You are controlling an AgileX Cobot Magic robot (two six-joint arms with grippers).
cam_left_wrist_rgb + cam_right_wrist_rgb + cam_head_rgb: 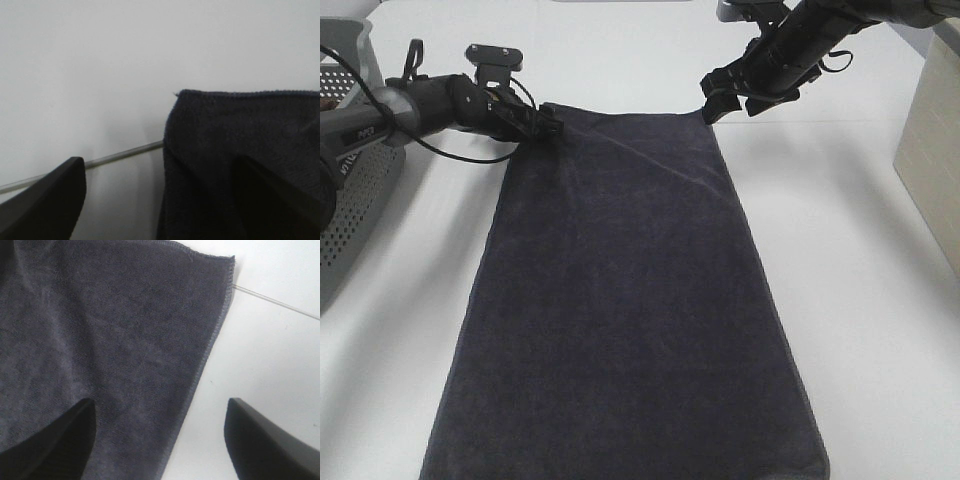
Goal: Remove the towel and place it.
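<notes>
Towel (pixel 620 310): dark grey terry cloth, spread flat on the white table (pixel 860 300). Long axis runs from the far edge, between the two arms, toward the camera in the high view; near end reaches the bottom of that view.

Left gripper (pixel 548 124): at the far left corner of the towel, arm reaching in low from the basket side. Jaws spread wide; wrist view shows one finger (pixel 45 200) over bare table and the other over cloth, the corner lying between them, nothing held.

Right gripper (pixel 728 100): at the far right corner, slightly above the cloth. Jaws wide, straddling the towel's side hem in the wrist view; nothing held.

Each arm is nearest its own corner.

Basket (pixel 350 200): grey, perforated, at the table's left edge, well apart from the towel.

Box (pixel 932 150): pale, at the right edge.

Open room: bare table on both long sides.
</notes>
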